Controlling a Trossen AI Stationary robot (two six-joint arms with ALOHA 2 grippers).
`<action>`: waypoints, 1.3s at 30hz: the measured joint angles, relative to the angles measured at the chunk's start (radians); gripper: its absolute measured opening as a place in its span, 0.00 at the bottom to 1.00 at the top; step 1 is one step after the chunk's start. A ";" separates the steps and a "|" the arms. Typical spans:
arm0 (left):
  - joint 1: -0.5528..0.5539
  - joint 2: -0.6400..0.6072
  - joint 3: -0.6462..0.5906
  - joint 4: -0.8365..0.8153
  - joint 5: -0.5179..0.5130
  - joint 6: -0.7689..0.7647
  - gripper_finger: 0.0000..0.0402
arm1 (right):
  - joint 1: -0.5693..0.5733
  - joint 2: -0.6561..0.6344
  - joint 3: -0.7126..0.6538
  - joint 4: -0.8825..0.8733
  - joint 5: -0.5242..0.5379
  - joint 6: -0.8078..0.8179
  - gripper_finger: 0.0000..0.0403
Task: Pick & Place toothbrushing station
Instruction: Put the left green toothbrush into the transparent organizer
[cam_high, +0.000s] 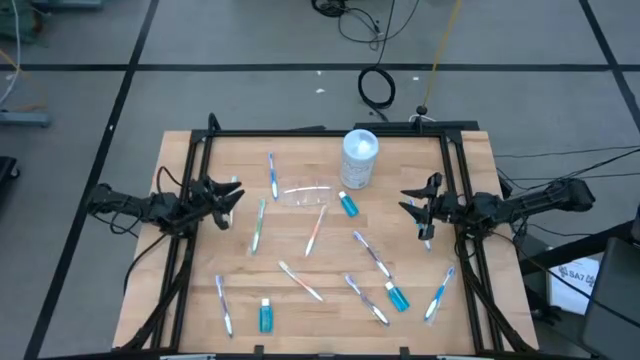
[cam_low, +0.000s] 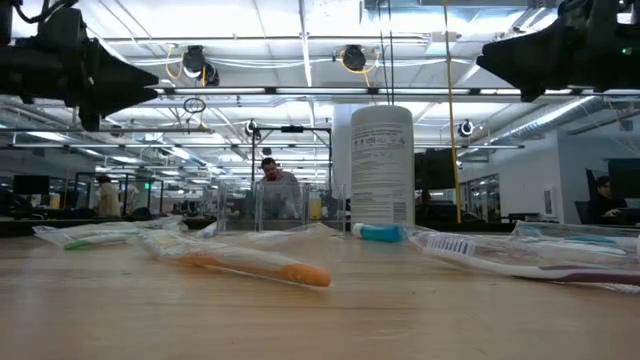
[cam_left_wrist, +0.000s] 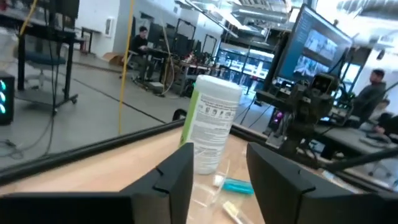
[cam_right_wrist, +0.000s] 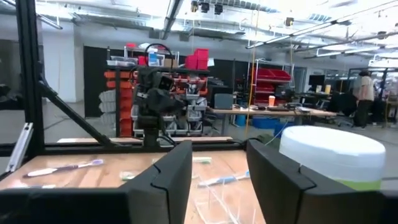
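The left hand hovers at the table's left edge, released and grasping nothing; the right hand hovers near the right edge, also released and empty; both are well apart from the things. The clear divided holder stands upright near the middle of the table, just beside the white canister; toothbrushes, such as the orange one, and three blue tubes are scattered toward the front edge. I judge that the holder may slip when pinched, because it is smooth; a wrapped brush may slide flat under the fingers; a reach could knock the tall canister. The canister's label has print, but it is too small to read.
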 joint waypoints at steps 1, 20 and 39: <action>0.016 0.007 0.005 -0.004 0.011 -0.022 0.40 | 0.000 0.038 0.000 0.052 0.009 -0.006 0.38; 0.240 0.435 0.281 -0.174 0.175 -0.007 0.41 | -0.111 0.324 0.000 0.328 0.045 0.081 0.40; 0.498 0.826 0.312 -0.756 0.193 -0.747 0.41 | -0.111 0.324 0.000 0.313 0.046 0.081 0.39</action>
